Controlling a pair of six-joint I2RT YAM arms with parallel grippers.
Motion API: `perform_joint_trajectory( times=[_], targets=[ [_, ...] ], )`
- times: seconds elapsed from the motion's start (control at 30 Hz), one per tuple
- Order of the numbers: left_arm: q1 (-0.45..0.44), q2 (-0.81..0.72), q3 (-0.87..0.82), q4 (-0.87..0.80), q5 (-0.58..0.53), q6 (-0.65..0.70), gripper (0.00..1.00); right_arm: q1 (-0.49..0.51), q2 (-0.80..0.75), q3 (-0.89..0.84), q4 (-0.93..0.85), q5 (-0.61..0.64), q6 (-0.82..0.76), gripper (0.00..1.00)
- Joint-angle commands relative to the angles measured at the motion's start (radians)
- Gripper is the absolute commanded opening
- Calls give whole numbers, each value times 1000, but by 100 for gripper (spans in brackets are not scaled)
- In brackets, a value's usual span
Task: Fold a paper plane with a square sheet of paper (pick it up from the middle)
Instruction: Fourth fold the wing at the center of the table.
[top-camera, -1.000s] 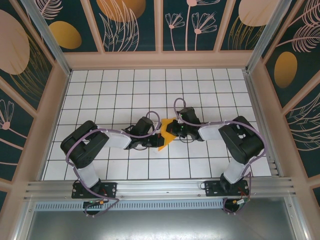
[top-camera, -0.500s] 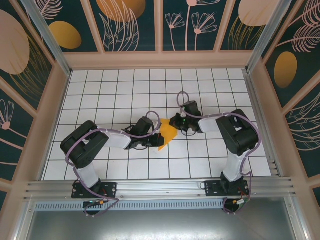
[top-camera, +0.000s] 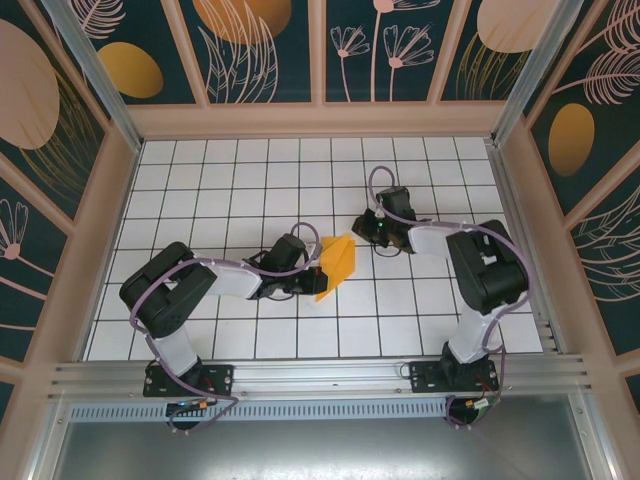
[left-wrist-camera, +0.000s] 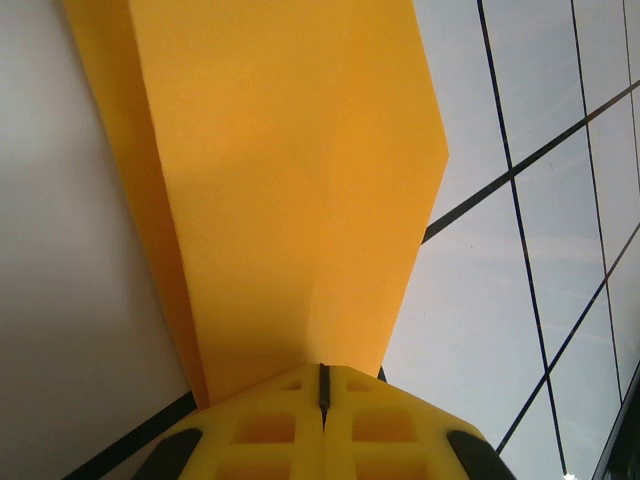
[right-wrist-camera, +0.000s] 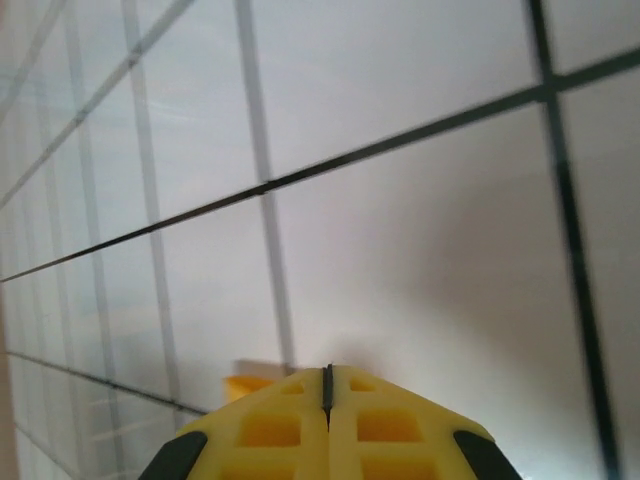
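Left arm: is being stretched low over the tiled table (top-camera: 230, 180), elbow pushed out to its left, with bare tiles lying open beyond it and on that side.
Left gripper (top-camera: 306, 286): is being held closed, the yellow fingertips (left-wrist-camera: 270, 420) meeting along a thin seam. The tips are being set over the narrow end of the folded paper (top-camera: 337, 262). Whether they are pressing it down cannot be told.
Folded paper: is lying straight ahead of the left gripper's tips, widening away from them to a corner on their right. Its far end is being cut off by the top of the left wrist view. A darker strip is being shown along its left side, and whether that is a second layer or shadow cannot be told.
Gap: a little bare tile is being left between the paper's far corner and the right gripper (top-camera: 360, 228).
Right gripper: is being held closed, tip against tip, just beside the paper and apart from it, with open tiles ahead of it.
Yellow patch (right-wrist-camera: 245, 384): is being half hidden beside the right gripper's left finger, and is too cut off to identify.
Right arm: is being folded back, elbow near the right wall frame (top-camera: 515, 220), where room is tight.
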Motion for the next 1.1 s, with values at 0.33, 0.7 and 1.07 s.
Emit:
perform_joint_trajectory(
  times=[0.33, 0.7, 1.07],
  targets=[
    [-1, 27, -56, -178, -51, 27, 0, 249, -163, -240, 161, 33, 170, 0],
    [-2, 34, -54, -173, -47, 26, 0, 299, -86, -267, 247, -30, 204, 0],
    [-2, 31, -56, -175, -52, 26, 0, 309, -10, -253, 179, 49, 213, 0]
  ],
)
